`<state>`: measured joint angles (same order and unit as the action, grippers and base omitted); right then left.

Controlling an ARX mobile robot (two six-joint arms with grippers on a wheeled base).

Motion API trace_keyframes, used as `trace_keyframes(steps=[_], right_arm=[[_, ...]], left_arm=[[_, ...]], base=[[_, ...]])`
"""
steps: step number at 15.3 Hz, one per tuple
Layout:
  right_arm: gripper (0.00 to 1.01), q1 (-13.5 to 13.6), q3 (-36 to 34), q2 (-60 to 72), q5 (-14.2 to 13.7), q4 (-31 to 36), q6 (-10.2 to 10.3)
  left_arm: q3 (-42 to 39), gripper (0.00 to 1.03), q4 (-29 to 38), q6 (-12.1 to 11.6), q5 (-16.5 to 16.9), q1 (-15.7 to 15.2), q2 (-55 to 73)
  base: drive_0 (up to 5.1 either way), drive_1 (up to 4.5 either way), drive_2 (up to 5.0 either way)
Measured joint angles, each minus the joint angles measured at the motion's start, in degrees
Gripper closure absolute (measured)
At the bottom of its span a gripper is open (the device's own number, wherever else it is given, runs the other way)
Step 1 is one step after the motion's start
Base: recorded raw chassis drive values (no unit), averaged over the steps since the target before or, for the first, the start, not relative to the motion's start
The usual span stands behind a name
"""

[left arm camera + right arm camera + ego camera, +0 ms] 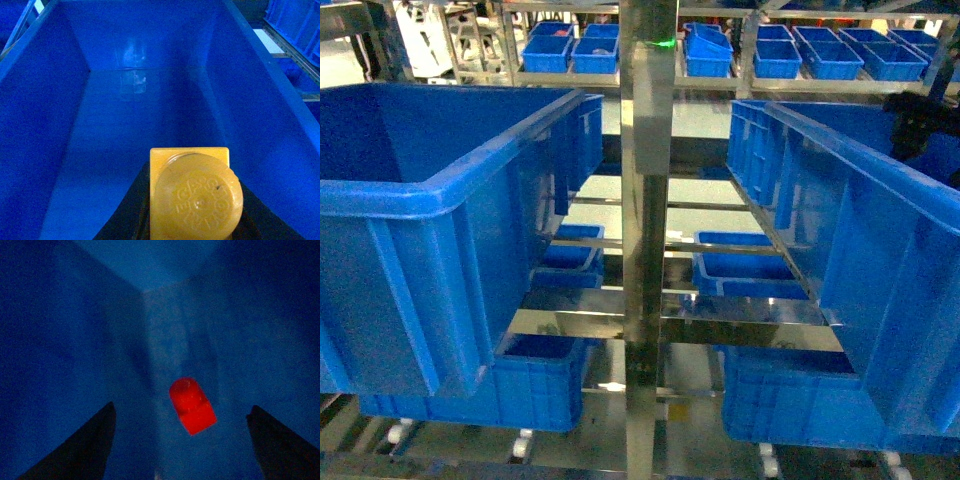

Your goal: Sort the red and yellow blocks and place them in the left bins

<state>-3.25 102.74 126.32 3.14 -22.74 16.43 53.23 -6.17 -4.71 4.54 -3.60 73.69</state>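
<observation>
1. Far left in the head view: large deep bright-blue plastic crate [430, 190] with a thick rolled rim, sitting on the steel rack [648, 200]; no arm visible over it from that camera.
2. Left wrist view: looking down into a blue crate's bare interior [125, 125]. Left gripper [192, 215] closed around the glossy orange-yellow studded plastic brick [192, 192], dark fingers [125, 210] pressing in from both sides. Held above the floor of the bin, judged ready for release there.
3. Raised lettering ringed on the yellow stud; too soft to read.
4. Right wrist view: right gripper [185, 450] spread wide, dark fingertips [82, 445] well apart, nothing between them. Small glossy red plastic brick [192, 405] inside a blue bin near a corner, clear of both fingers; resting or falling, cannot tell.
5. Far right in the head view: second big blue crate [880, 270], dark arm hardware [925, 125] at its far rim.
</observation>
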Motion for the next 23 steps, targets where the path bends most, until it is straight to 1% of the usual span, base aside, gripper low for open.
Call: trace_keyframes(steps=[2,3,5,7,8,9,10,11,12,13,14,16,17,18,19,20,21,22,23], right_arm=[[0.02,0.79,-5.25,-7.04,1.7,1.33,3.1],[0.03,1.46,-9.01,-10.21,2.99,2.67,4.28],[0.03,2.12,-16.96,-16.55,5.77,2.16,6.67],[0.03,3.15,-23.04,-25.7,7.56,1.31,8.11],[0.03,3.76,-23.78,-29.88,7.41,2.29,8.15],[0.03,4.22,-25.53,-33.03,7.45,0.7,9.05],[0.03,4.96,-27.28,-35.23,7.58,0.48,9.01],[0.03,5.55,-27.69,-37.57,7.76,-1.9,9.94],[0.03,6.47,-29.51,-40.22,7.1,-2.36,9.84],[0.03,7.21,-29.59,-43.58,7.26,-3.26,9.86],[0.03,8.26,-29.59,-47.58,7.39,-6.08,9.94],[0.03,9.33,-29.59,-53.81,8.44,-12.63,11.21],[0.03,9.33,-29.59,-54.38,7.41,-13.4,11.19],[0.03,10.34,-30.05,-55.1,2.71,-9.55,9.97],[0.03,11.63,-30.42,-56.92,-2.29,-6.54,6.82],[0.03,13.25,-31.17,-60.39,-7.69,-3.37,3.04],[0.03,13.88,-31.58,-62.9,-11.23,-1.88,-0.63],[0.03,13.55,-32.15,-63.58,-12.28,-1.55,-2.21],[0.03,12.9,-33.11,-62.82,-13.29,-0.7,-2.97]], left_arm=[[0.0,0.76,0.0,0.0,0.0,0.02,-0.02],[0.02,0.76,0.04,0.0,-0.02,0.0,-0.02],[0.02,0.76,0.04,0.0,0.02,0.0,-0.02],[0.02,0.76,0.02,0.0,0.0,0.0,-0.02],[0.02,0.76,-0.04,0.0,0.02,0.02,-0.02],[0.02,0.76,0.07,0.0,0.02,0.02,-0.02],[0.02,0.76,-0.07,0.0,0.02,0.02,-0.02],[0.02,0.76,-0.04,0.0,0.0,0.0,-0.02],[0.02,0.76,0.04,0.0,0.0,0.0,-0.02],[0.02,0.76,-0.09,0.0,0.02,0.02,-0.02],[0.02,0.76,0.02,0.0,0.0,0.02,-0.02],[0.02,0.76,0.02,0.0,0.0,0.0,-0.02],[0.02,0.76,0.0,0.0,0.0,0.0,-0.02],[0.02,0.76,0.0,0.0,0.02,0.02,-0.02],[0.02,0.76,0.0,0.0,0.02,0.02,-0.02],[0.02,0.76,0.02,0.0,0.02,0.02,-0.02],[0.02,0.76,0.02,0.0,0.02,0.02,-0.02],[0.02,0.76,0.0,0.0,0.0,0.0,-0.02],[0.02,0.76,-0.04,0.0,0.0,0.0,-0.02]], base=[[0.0,0.0,0.0],[0.0,0.0,0.0],[0.0,0.0,0.0],[0.0,0.0,0.0],[0.0,0.0,0.0],[0.0,0.0,0.0],[0.0,0.0,0.0],[0.0,0.0,0.0],[0.0,0.0,0.0],[0.0,0.0,0.0],[0.0,0.0,0.0],[0.0,0.0,0.0],[0.0,0.0,0.0],[0.0,0.0,0.0],[0.0,0.0,0.0],[0.0,0.0,0.0],[0.0,0.0,0.0],[0.0,0.0,0.0],[0.0,0.0,0.0]])
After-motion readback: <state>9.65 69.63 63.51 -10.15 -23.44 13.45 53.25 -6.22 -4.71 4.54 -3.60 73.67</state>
